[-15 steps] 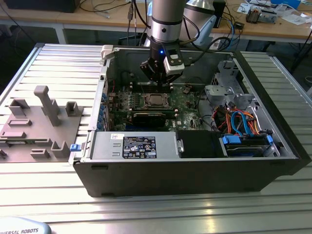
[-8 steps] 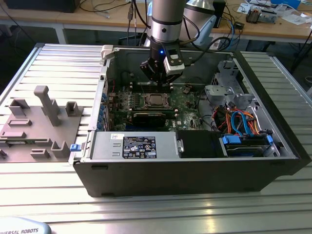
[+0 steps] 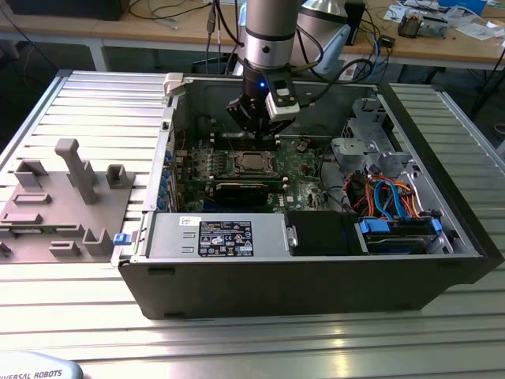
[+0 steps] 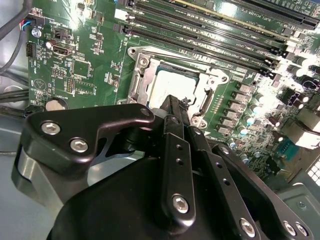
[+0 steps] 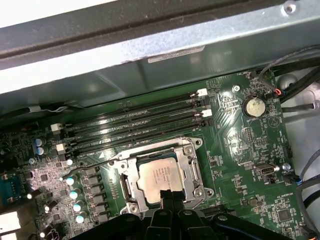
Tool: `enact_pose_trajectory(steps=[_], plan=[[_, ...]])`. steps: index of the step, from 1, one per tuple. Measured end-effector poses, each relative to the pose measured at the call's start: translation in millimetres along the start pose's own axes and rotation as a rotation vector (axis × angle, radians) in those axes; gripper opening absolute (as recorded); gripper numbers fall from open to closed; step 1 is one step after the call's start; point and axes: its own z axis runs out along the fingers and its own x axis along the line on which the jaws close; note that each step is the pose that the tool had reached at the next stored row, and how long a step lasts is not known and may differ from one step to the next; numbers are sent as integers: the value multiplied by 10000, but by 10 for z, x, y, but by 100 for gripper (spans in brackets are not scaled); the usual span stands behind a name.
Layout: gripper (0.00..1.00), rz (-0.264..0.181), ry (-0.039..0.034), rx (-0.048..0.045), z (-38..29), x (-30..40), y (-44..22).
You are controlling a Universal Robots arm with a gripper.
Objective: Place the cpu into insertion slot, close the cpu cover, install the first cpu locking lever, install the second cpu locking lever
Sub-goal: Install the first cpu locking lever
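Small flat square silvery-grey metal cpu [image 5: 159,175] seated in dark square insertion slot [image 5: 131,184] on green motherboard [image 5: 240,150], framed by thin silvery cover [image 5: 192,167]. Black gripper [image 4: 172,107] just above cpu's edge, fingers together, holding nothing.

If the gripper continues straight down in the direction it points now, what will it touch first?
Most likely the cpu cover or the cpu showing through its window. In both wrist views the gripper points at the near edge of the insertion slot on the motherboard. Depth is unclear, so which one comes first is uncertain.
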Motion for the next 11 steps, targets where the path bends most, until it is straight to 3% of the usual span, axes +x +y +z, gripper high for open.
enact_pose_trajectory(steps=[11], plan=[[11,-716,-23,-10,0,1,0]])
